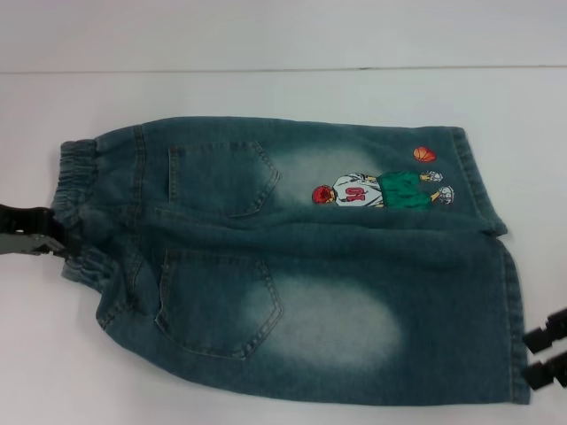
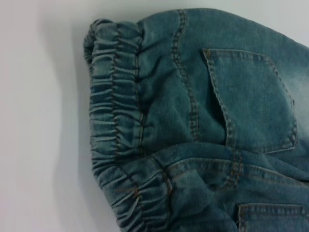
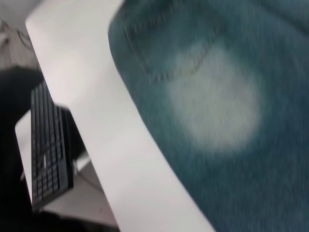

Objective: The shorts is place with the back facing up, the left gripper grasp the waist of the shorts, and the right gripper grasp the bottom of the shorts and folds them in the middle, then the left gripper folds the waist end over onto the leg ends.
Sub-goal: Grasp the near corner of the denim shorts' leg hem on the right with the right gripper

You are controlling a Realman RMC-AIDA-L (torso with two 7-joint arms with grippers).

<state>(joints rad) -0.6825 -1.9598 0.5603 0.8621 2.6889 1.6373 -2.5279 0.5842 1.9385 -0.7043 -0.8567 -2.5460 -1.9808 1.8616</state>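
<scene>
Denim shorts, back up, unfolded. Left gripper at waistband, right gripper at hem; closure indeterminate. Pending: grasp, lengthwise fold.

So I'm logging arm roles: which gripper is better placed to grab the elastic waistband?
Left. The left gripper sits right at the gathered elastic waistband of the blue denim shorts; the right gripper is at the leg hem, the opposite end.

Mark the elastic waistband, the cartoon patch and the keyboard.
elastic waistband (image 2: 113,96), left wrist view, on the gathered ribbing.
cartoon patch (image 1: 381,189), head view, on the figure's body.
keyboard (image 3: 48,145), right wrist view, on its keys.
</scene>
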